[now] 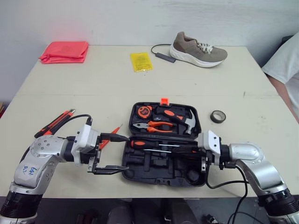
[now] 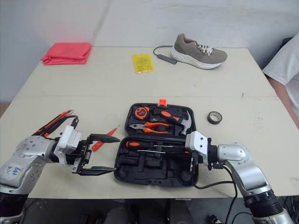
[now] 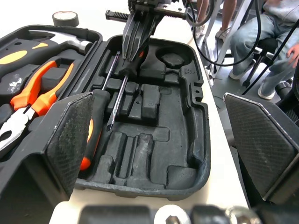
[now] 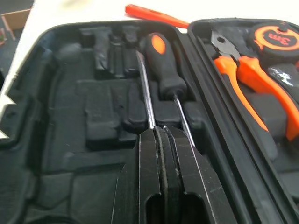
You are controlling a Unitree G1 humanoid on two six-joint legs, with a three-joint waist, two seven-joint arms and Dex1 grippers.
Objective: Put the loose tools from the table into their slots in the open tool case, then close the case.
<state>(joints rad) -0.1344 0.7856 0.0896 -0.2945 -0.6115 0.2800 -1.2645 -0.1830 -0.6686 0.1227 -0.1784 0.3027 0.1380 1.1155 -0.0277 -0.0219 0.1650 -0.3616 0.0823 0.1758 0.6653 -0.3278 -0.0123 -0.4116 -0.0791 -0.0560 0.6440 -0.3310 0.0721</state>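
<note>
1. The left gripper [image 1: 117, 152] hovers with its two fingers spread wide and holds nothing. Its fingertips are just beside the near-left corner of the open tool case [image 3: 187, 179].
2. The right gripper [image 4: 161, 130] reaches into the near half of the case from the other side. Its fingers are pressed together and seem to pinch the handle end of a thin screwdriver [image 4: 145, 88], whose shaft points away from it along the slots.
3. Just beside that shaft lies a second screwdriver [image 4: 163, 65] with a black and orange handle. The risk is that the thin one is released crooked or on top of its neighbour, and then the lid would not shut flat.
4. Just beyond the left gripper an orange tester [image 2: 113, 130] lies loose on the surface [image 1: 93, 84], and a red and black tool [image 1: 56, 122] lies further out to its left. If the spread fingers swing inward, they could push the case and shift the slots.
5. A tape roll [image 1: 217, 116] lies beyond the right gripper, outside the case.
</note>
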